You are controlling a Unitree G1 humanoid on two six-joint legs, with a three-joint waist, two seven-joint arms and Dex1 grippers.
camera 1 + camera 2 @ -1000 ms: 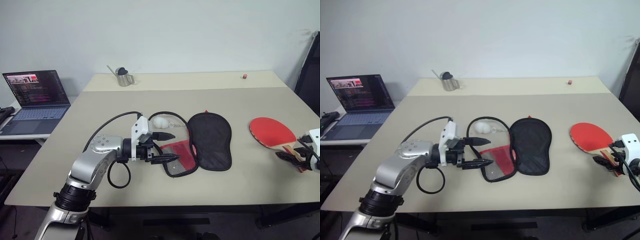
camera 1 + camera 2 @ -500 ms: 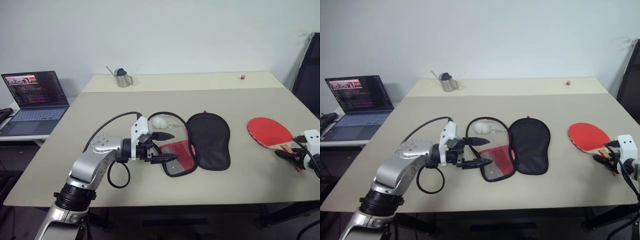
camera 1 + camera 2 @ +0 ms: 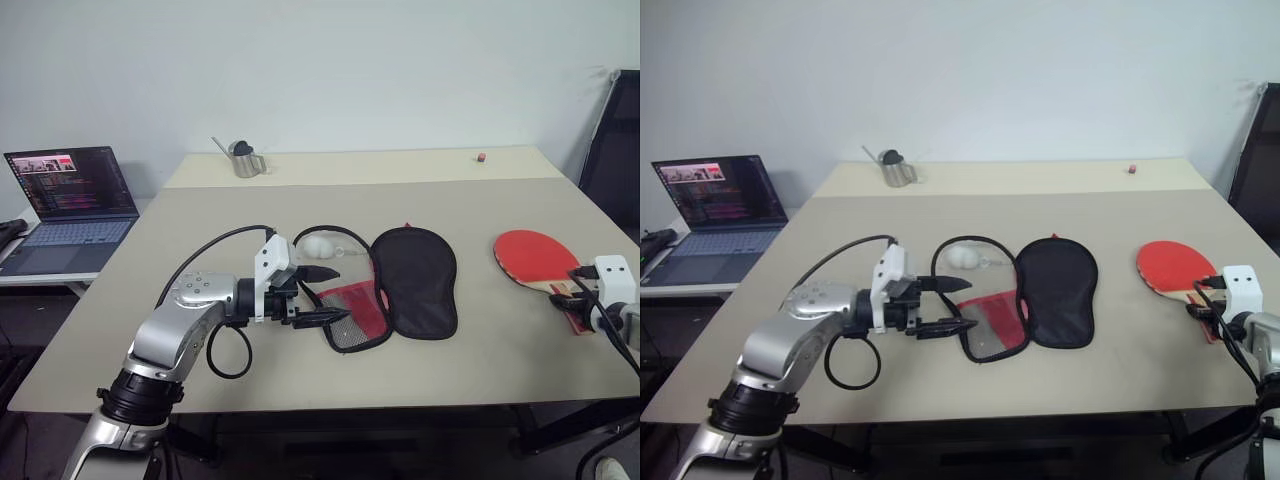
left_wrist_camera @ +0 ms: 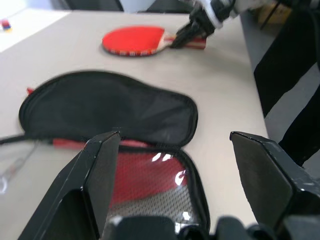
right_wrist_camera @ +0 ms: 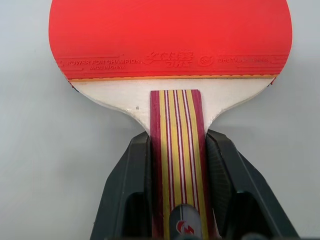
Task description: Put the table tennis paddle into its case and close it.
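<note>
Right now the right tool (image 5: pixel 177 175) has its two fingers pressed against the sides of the striped handle of the table tennis paddle (image 3: pixel 535 259), which lies flat near the bench's (image 3: pixel 470 210) right edge, handle toward that arm and red face pointing away. Well apart to its left, mid-bench, lies the case (image 3: pixel 405 290), unzipped and spread flat, black lining up. The left tool (image 3: pixel 312 296) hovers with jaws wide just beside the case's red flap, holding nothing. So the paddle, I reckon, must travel leftward, head first.
</note>
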